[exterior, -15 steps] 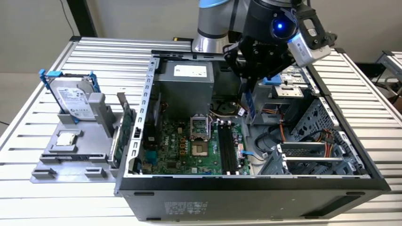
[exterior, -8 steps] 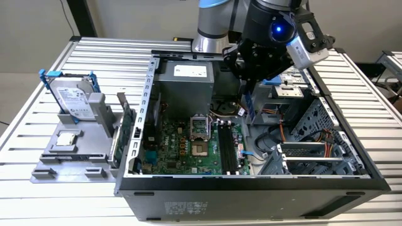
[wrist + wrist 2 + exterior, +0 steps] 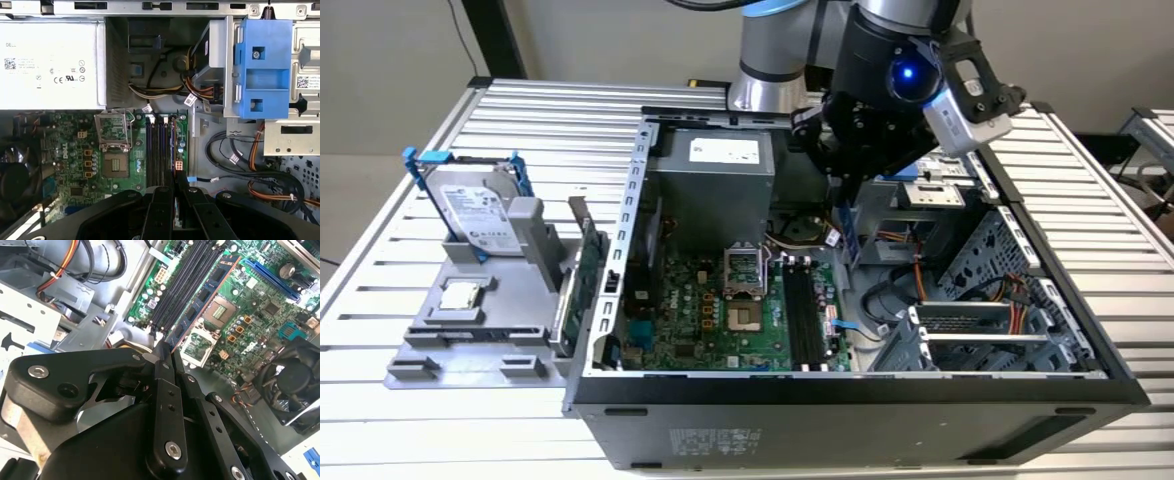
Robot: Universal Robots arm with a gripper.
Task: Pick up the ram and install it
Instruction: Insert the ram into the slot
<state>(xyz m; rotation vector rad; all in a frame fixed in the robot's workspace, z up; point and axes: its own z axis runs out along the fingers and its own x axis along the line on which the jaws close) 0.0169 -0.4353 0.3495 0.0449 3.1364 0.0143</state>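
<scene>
Dark blue-green circuit board with a coppery edge, the ram (image 3: 204, 297) is pinched at one end by the gripper (image 3: 167, 354), whose two black fingers (image 3: 161, 365) are pressed against its flat faces. From the fingertips the stick juts out above the motherboard (image 3: 255, 295). In the second wrist view it lies parallel to the black memory slots (image 3: 180, 285), between them and the open processor socket (image 3: 218, 310). All this sits inside the open computer case (image 3: 854, 410). The fingers hide the gripped end. In the first wrist view the ram is edge-on, a mere thin line. Whether its far end touches a slot cannot be told.
</scene>
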